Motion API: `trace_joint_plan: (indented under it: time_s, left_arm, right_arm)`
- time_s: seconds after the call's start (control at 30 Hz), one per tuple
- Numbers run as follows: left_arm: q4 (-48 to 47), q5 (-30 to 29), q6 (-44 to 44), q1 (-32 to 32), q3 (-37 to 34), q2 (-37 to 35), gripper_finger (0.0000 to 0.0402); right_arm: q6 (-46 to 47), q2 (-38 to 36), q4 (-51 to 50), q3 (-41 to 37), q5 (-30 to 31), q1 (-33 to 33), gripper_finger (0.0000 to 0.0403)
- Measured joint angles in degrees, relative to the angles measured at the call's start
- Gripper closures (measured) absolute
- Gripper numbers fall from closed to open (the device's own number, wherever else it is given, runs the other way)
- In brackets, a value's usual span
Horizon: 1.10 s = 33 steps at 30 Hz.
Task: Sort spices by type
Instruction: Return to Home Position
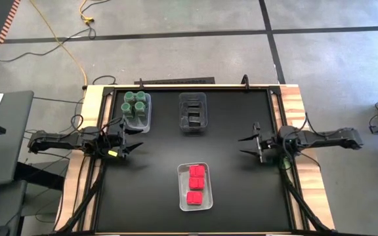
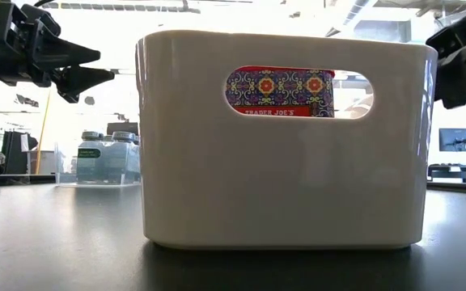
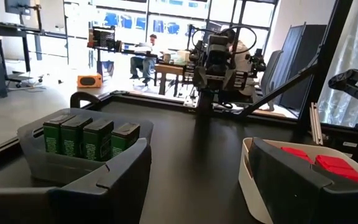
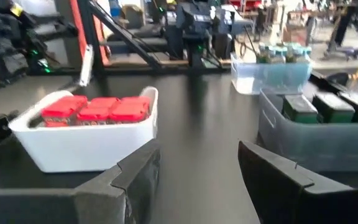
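Jars (image 1: 135, 103) far left, boxes (image 1: 193, 115) behind packets (image 1: 196, 183)

We count three bins (image 2: 281, 186), four dark boxes (image 3: 96, 140) side by side in one, at least four green-lidded jars (image 1: 140, 97) in another, three red packets (image 1: 197, 183) showing in the third

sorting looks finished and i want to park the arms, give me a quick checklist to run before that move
1. red flat packets all in the white plastic bin: ok
2. round green-lidded jars all in the clear plastic bin: ok
3. dark rectangular boxes all in the grey plastic bin: ok
4. no spice loose on the black tabletop: ok
5. left gripper and right gripper, jaws open and empty: ok
6. left gripper's clearance from the clear plastic bin: cannot tell; the high view shows it right by the bin's corner
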Motion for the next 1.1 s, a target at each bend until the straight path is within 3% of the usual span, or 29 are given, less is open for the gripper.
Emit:
trace_joint_plan:
  time_s: [0.6, 1.1]
  left_arm:
    - [0.0, 0.0, 0.0, 0.0, 0.0, 0.0, 0.0143]
    - [0.0, 0.0, 0.0, 0.0, 0.0, 0.0, 0.0143]
  right_arm:
    - [-0.2, 5.6, -0.2, 0.0, 0.9, -3.5, 0.0158]
    - [-0.4, 5.9, -0.1, 0.0, 0.9, -3.5, 0.0158]
